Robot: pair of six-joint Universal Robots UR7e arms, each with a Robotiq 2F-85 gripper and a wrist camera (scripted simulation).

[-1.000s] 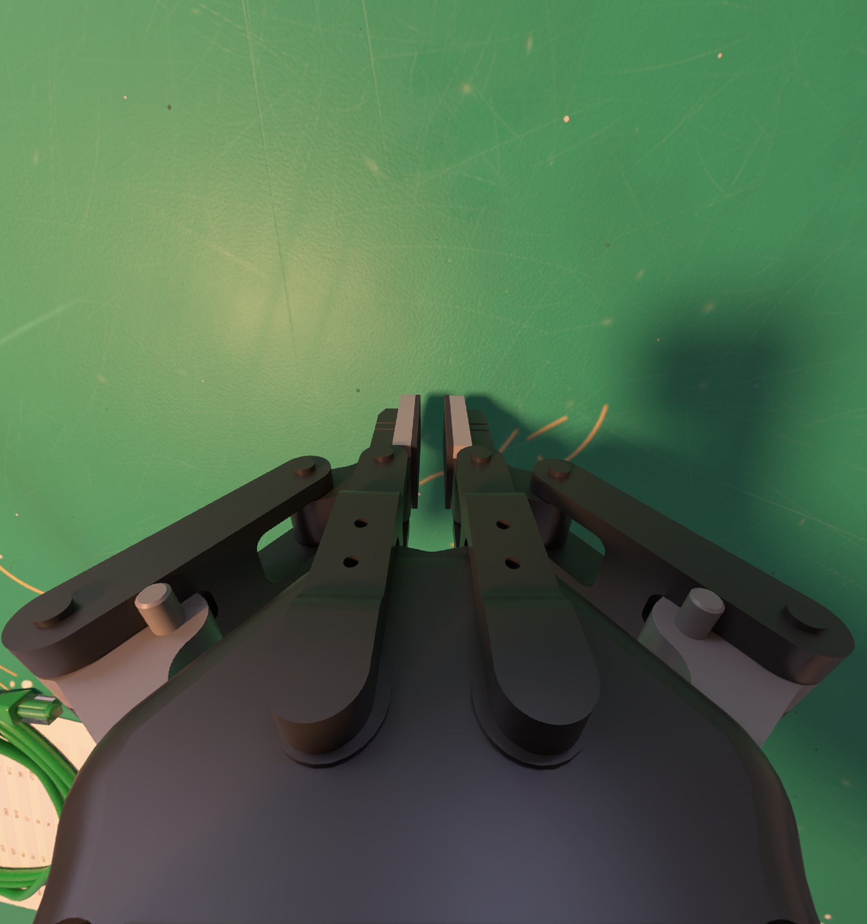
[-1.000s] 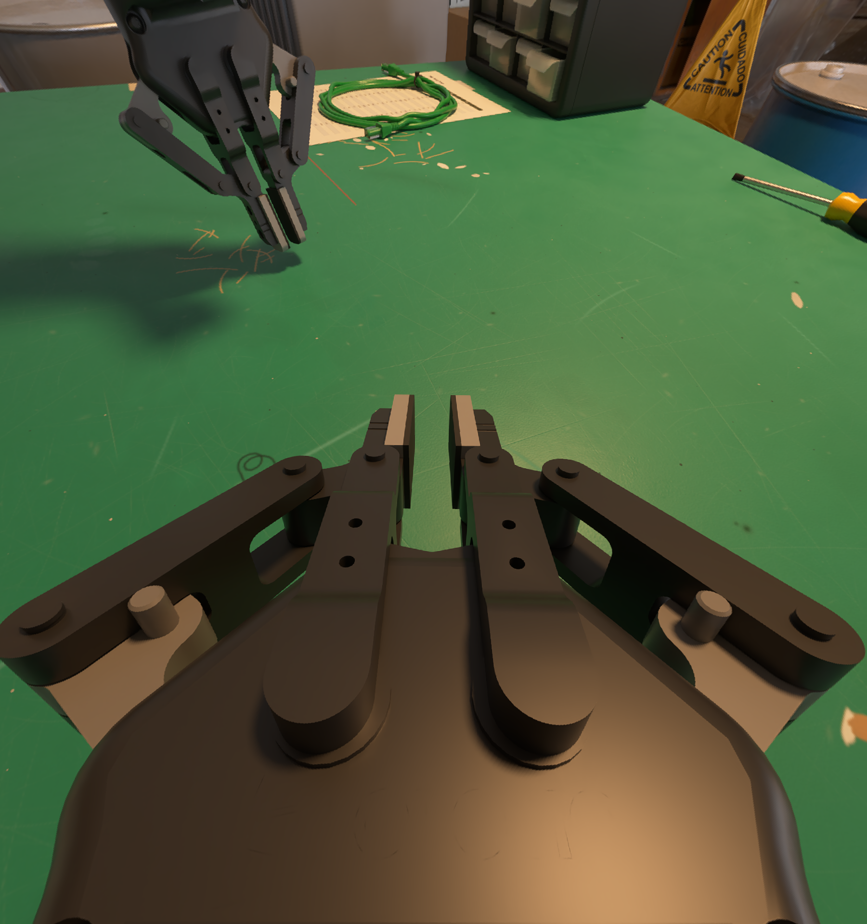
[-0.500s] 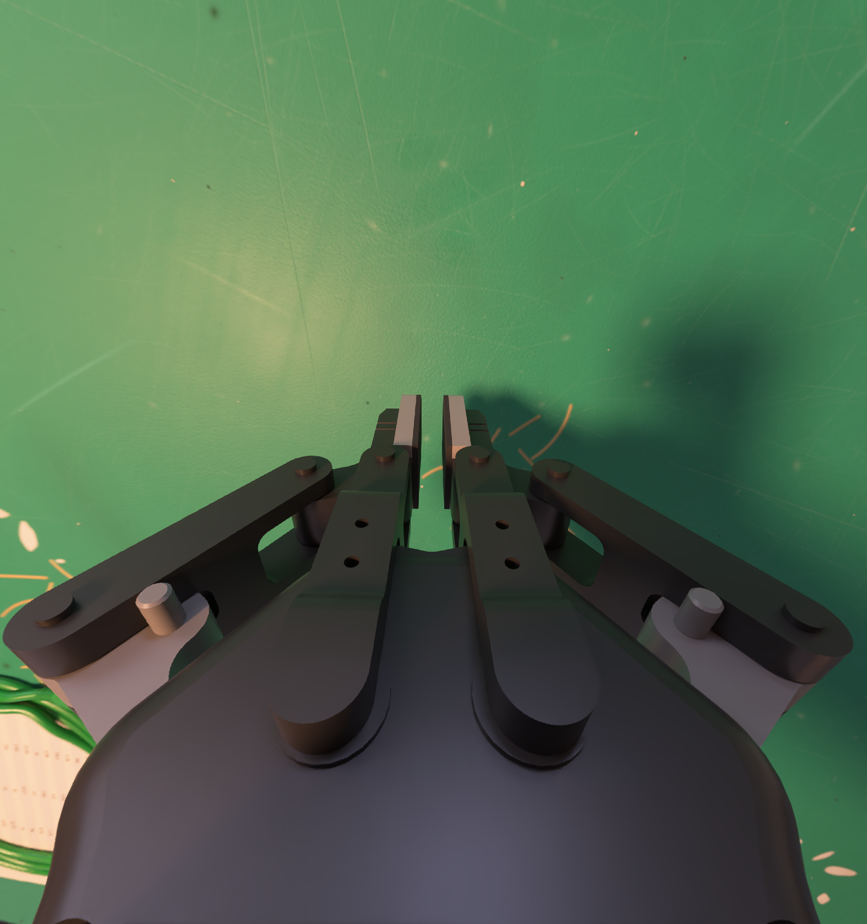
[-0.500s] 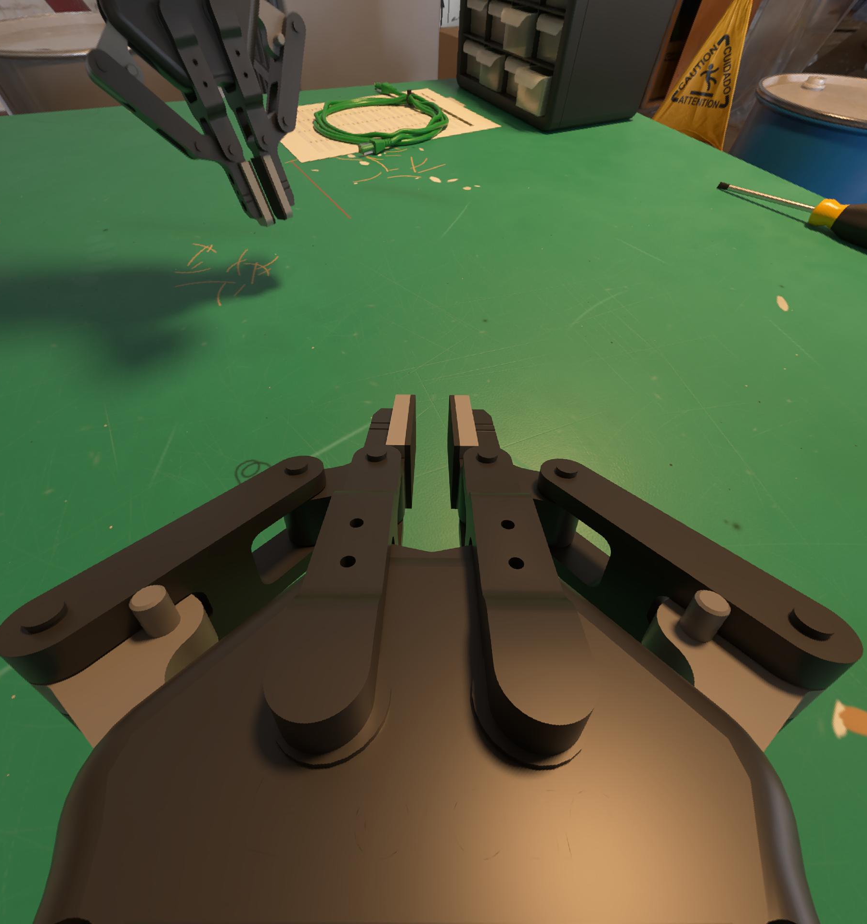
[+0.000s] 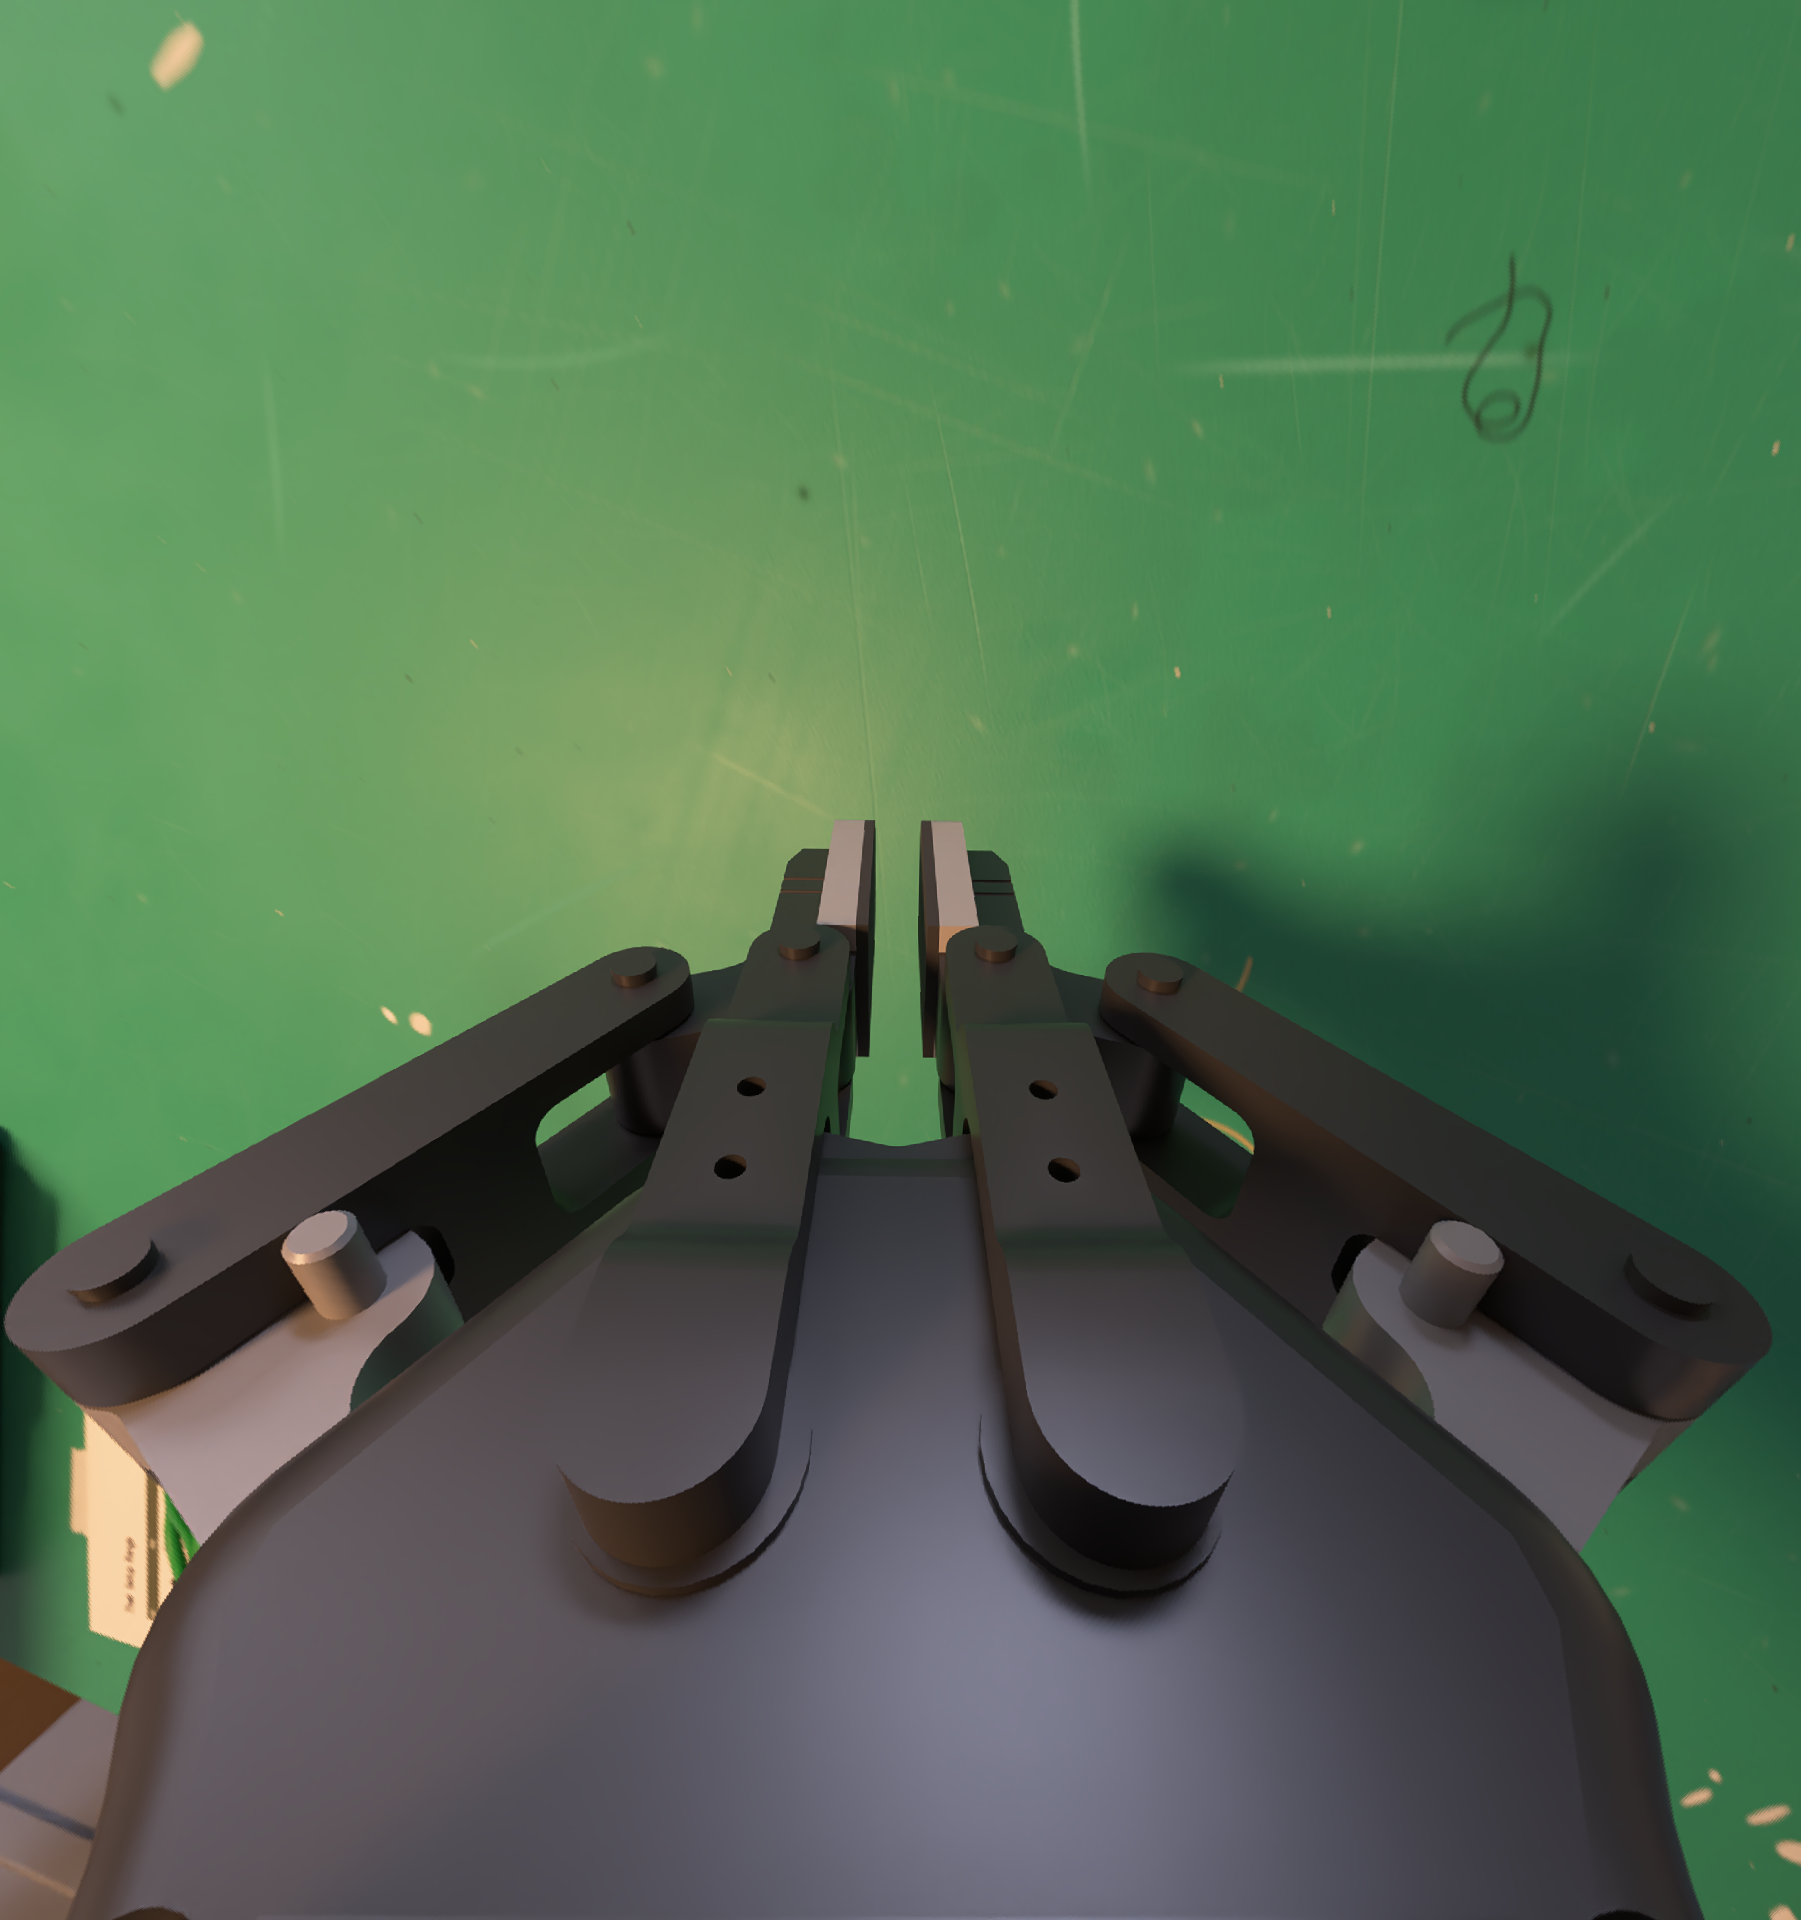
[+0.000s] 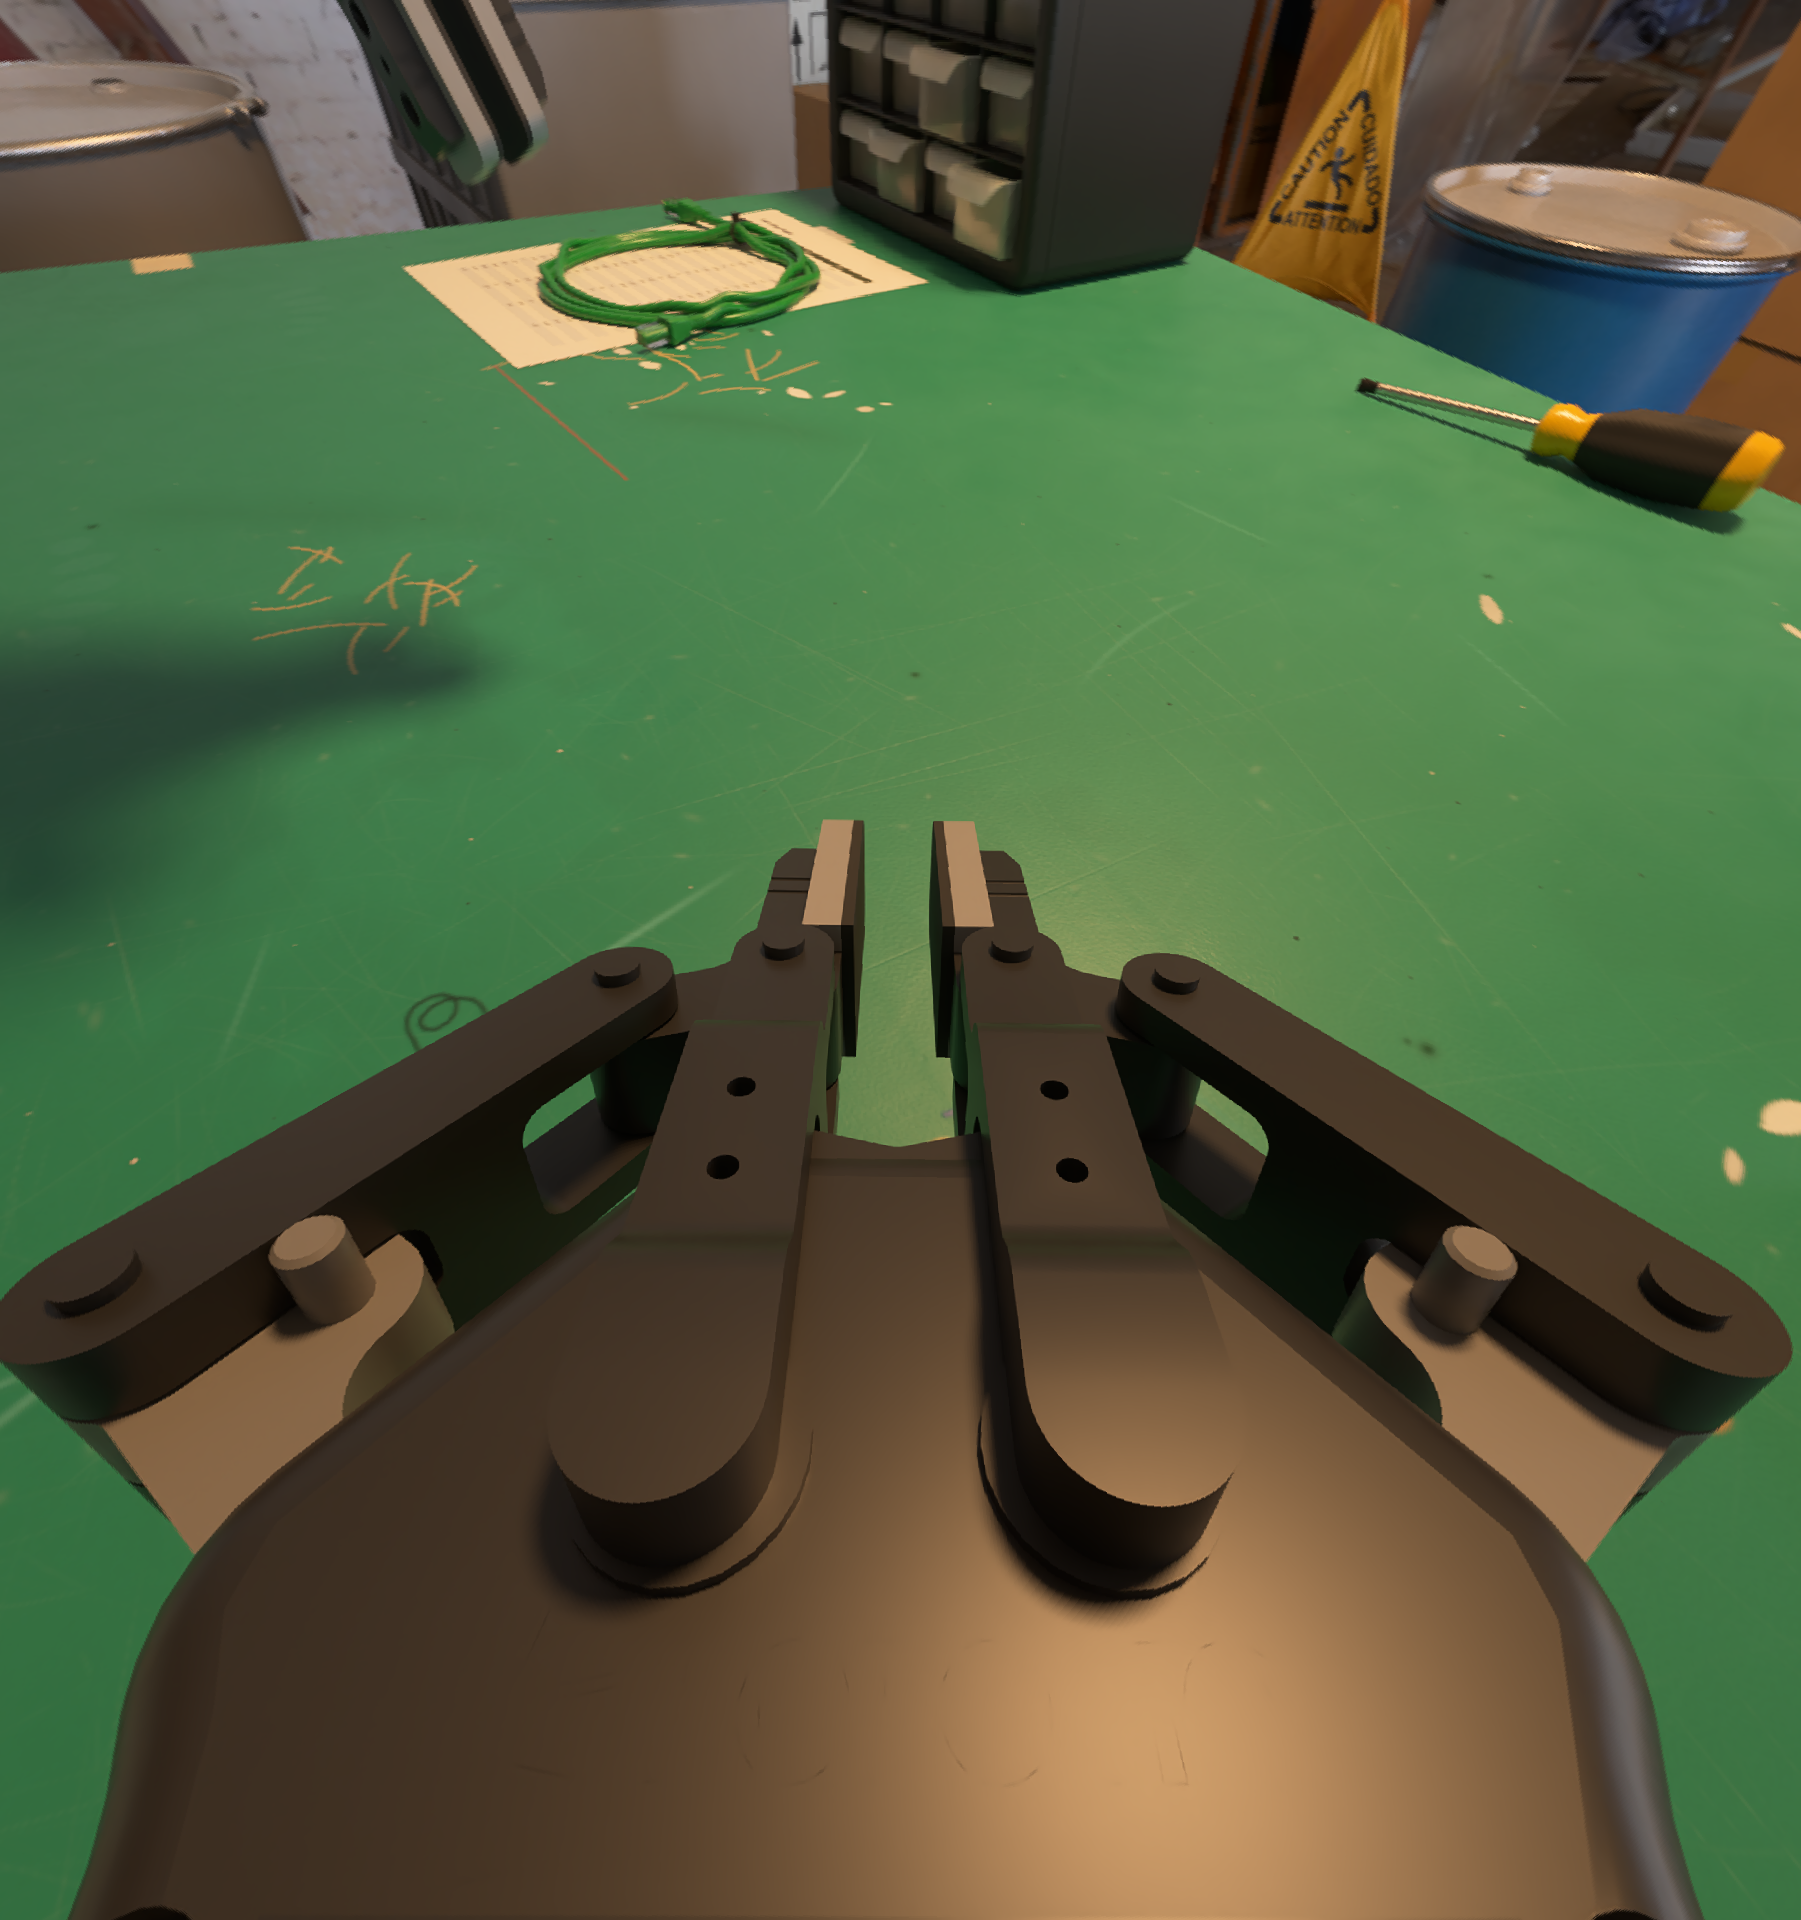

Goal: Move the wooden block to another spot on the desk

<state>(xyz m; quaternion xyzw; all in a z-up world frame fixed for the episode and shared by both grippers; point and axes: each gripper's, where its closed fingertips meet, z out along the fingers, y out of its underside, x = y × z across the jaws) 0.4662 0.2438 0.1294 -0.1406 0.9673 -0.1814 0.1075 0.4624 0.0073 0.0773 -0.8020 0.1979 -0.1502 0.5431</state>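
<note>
No wooden block shows in either view. In the left wrist view my left gripper (image 5: 898, 842) hangs well above the green desk (image 5: 563, 416), looking down at it. Its pads stand a narrow gap apart with nothing between them. In the right wrist view my right gripper (image 6: 898, 842) is over the near middle of the desk (image 6: 1083, 623), jaws likewise nearly closed and empty. The left gripper (image 6: 460, 94) shows high at the back left there, cut off by the top edge.
At the far end a green cable coil (image 6: 678, 275) lies on a paper sheet (image 6: 865, 275) beside a dark drawer cabinet (image 6: 1021, 135). A screwdriver (image 6: 1644, 452) lies at the right edge. A blue drum (image 6: 1602, 281) and a yellow floor sign (image 6: 1327, 177) stand beyond.
My left gripper has risen and swung somewhat to the right, almost leaving the right wrist view. The desk looks farther off in its own view. Both grippers stay nearly closed.
</note>
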